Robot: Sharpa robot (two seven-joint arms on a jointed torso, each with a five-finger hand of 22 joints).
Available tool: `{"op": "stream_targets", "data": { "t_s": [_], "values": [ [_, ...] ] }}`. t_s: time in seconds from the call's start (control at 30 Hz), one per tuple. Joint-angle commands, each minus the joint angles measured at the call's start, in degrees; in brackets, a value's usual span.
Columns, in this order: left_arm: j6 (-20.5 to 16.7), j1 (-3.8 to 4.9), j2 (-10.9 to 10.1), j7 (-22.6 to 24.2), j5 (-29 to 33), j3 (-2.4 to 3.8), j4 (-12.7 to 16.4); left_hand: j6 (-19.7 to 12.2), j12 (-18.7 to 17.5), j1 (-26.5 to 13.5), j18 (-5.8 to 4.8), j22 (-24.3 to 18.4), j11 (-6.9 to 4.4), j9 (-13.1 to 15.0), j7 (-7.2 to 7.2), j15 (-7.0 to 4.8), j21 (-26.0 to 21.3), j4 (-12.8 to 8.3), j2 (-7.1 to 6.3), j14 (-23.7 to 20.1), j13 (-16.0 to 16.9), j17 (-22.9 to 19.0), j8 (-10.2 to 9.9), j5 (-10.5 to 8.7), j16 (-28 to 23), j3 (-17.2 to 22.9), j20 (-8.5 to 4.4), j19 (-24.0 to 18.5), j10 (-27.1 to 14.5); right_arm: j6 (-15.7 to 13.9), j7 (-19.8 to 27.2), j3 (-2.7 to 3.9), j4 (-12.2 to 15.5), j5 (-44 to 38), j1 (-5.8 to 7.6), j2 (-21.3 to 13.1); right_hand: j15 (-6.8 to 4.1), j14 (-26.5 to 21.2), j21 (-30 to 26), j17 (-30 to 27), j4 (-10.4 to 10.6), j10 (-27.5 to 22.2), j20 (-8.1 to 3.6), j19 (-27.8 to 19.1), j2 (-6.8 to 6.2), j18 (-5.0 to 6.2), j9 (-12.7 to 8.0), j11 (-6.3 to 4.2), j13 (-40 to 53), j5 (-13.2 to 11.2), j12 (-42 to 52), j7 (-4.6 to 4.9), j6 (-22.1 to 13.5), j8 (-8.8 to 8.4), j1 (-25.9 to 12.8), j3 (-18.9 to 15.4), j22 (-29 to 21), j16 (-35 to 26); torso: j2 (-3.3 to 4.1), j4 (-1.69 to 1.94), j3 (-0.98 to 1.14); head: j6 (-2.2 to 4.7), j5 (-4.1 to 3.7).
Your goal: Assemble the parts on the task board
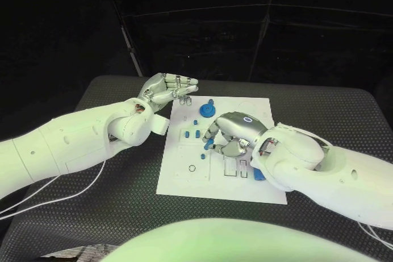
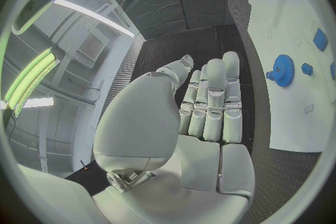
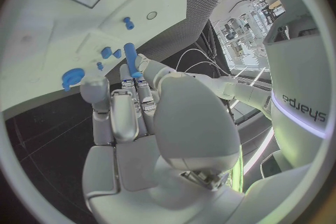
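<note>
The white task board [image 1: 246, 179] lies in the middle of the table. My right hand [image 1: 233, 134] hovers over its centre and pinches a long blue peg [image 3: 131, 57] between thumb and fingertips; the peg's end shows by the fingers [image 1: 209, 142]. A blue gear [image 1: 208, 109] sits at the board's far part, also seen as the gear [image 2: 283, 70] and the gear [image 3: 72, 75]. Small blue parts [image 1: 190, 134] stand in the board to the left of my right hand. My left hand [image 1: 168, 91] is raised beside the board's far left corner, palm sideways, fingers extended and holding nothing.
Another blue part [image 1: 257, 175] lies on the board under my right wrist. Rectangular slots [image 1: 235, 169] and a round hole [image 1: 192, 168] mark the board's near half. Black table [image 1: 98, 194] surrounds the board.
</note>
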Motion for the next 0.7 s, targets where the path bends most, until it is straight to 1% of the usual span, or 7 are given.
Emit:
{"op": "stream_targets", "data": {
  "t_s": [0.03, 0.07, 0.13, 0.37, 0.5, 0.53, 0.7],
  "values": [
    [0.4, 0.10, 0.2, 0.2, 0.3, 0.06, 0.1, -0.5, 0.4, 0.0, 0.28, -0.1, 0.08, 0.0, 0.09, 0.03, -0.2, 0.0, 0.42, -0.5, 0.1, -0.1, 0.0, 0.19, -0.3, -0.3, 0.42, -0.1, -0.4, 0.0, 3.0, -1.04, -1.1, 0.7, 0.05, 1.5, -0.36, 1.8, 0.1, -0.1, -0.2, 2.5, 0.09, 0.1, 0.39, -0.90, 0.0, -2.04, 0.3, 0.4, 0.3, -0.08, 0.3, 0.24, 0.6, 0.3, -0.2, 0.1, 0.06, -0.04, 0.08, -0.22, 0.47],
    [0.4, 0.10, 0.2, 0.2, 0.3, 0.06, 0.1, -0.5, 0.4, 0.0, 0.28, -0.1, 0.08, 0.0, 0.09, 0.03, -0.2, 0.0, 0.42, -0.5, 0.1, -0.1, 0.0, 0.19, -0.3, -0.3, 0.42, -0.1, -0.4, 0.1, 3.1, -1.29, -1.4, 0.7, 0.04, 1.9, -0.36, 1.8, 0.1, -0.1, -0.2, 2.5, 0.09, 0.1, 0.39, -0.90, 0.0, -2.04, 0.3, 0.4, 0.3, -0.08, 0.3, 0.24, 0.6, 0.3, -0.2, 0.1, 0.03, -0.05, 0.05, -0.29, 0.54],
    [0.5, 0.10, 0.3, 0.2, 0.3, 0.06, 0.1, -0.5, 0.4, 0.0, 0.28, -0.1, 0.08, 0.0, 0.09, 0.03, -0.2, 0.0, 0.42, -0.5, 0.1, -0.1, 0.0, 0.19, -0.3, -0.3, 0.42, -0.1, -0.4, 0.4, 3.6, -2.06, -2.3, 0.5, -0.03, 3.1, -0.35, 1.8, 0.1, -0.2, -0.2, 2.4, 0.09, 0.1, 0.36, -0.89, 0.0, -2.02, 0.3, 0.5, 0.2, -0.07, 0.3, 0.20, 0.6, 0.4, -0.2, 0.1, 0.04, -0.11, 0.08, -0.46, 0.71],
    [0.6, 0.11, 0.6, 0.1, 0.3, 0.06, 0.1, -0.5, 0.4, 0.0, 0.28, -0.1, 0.08, 0.0, 0.09, 0.03, -0.2, 0.0, 0.42, -0.5, 0.1, -0.1, 0.0, 0.19, -0.3, -0.3, 0.42, -0.1, -0.4, 1.2, 4.4, -3.34, -4.7, -0.3, -0.30, 5.8, -0.35, 1.8, 0.1, -0.2, -0.2, 2.4, 0.09, 0.0, 0.35, -0.87, -0.1, -2.01, 0.3, 0.5, 0.2, -0.06, 0.3, 0.16, 0.5, 0.4, -0.3, 0.1, 0.00, 0.00, 0.13, -0.73, 1.00],
    [0.6, 0.11, 0.7, 0.1, 0.3, 0.06, 0.0, -0.5, 0.4, 0.0, 0.28, -0.1, 0.08, 0.0, 0.09, 0.03, -0.2, 0.0, 0.42, -0.5, 0.1, -0.1, 0.0, 0.19, -0.3, -0.3, 0.42, -0.1, -0.4, 1.5, 4.8, -3.94, -5.5, -0.4, -0.50, 6.8, -0.34, 1.8, 0.0, -0.3, -0.2, 2.4, 0.09, -0.1, 0.34, -0.86, -0.1, -1.99, 0.3, 0.6, 0.1, -0.04, 0.2, 0.12, 0.5, 0.4, -0.4, 0.1, 0.03, -0.03, 0.13, -0.77, 1.19],
    [0.6, 0.11, 0.7, 0.1, 0.3, 0.06, 0.0, -0.5, 0.4, 0.0, 0.28, -0.1, 0.08, 0.0, 0.09, 0.03, -0.2, 0.0, 0.42, -0.5, 0.1, -0.1, 0.0, 0.19, -0.3, -0.3, 0.42, -0.1, -0.4, 1.6, 4.8, -4.01, -5.6, -0.4, -0.56, 6.9, -0.34, 1.8, 0.0, -0.3, -0.2, 2.4, 0.09, -0.1, 0.34, -0.86, -0.1, -1.99, 0.3, 0.6, 0.1, -0.04, 0.2, 0.12, 0.5, 0.4, -0.4, 0.1, 0.04, -0.09, 0.13, -0.79, 1.27],
    [0.7, 0.11, 0.8, 0.1, 0.3, 0.06, -0.1, -0.5, 0.5, 0.1, 0.28, -0.1, 0.10, 0.0, 0.10, 0.04, -0.3, 0.0, 0.54, -0.5, 0.1, -0.1, 0.1, 0.18, -0.4, -0.3, 0.44, -0.1, -0.5, 2.5, 5.2, -4.26, -6.0, -0.5, -0.87, 7.6, -0.33, 1.8, 0.0, -0.3, -0.2, 2.4, 0.09, -0.1, 0.34, -0.85, -0.1, -1.98, 0.3, 0.6, 0.1, -0.03, 0.2, 0.10, 0.4, 0.5, -0.4, 0.0, 0.01, -0.11, 0.12, -1.02, 1.39]
  ]
}}
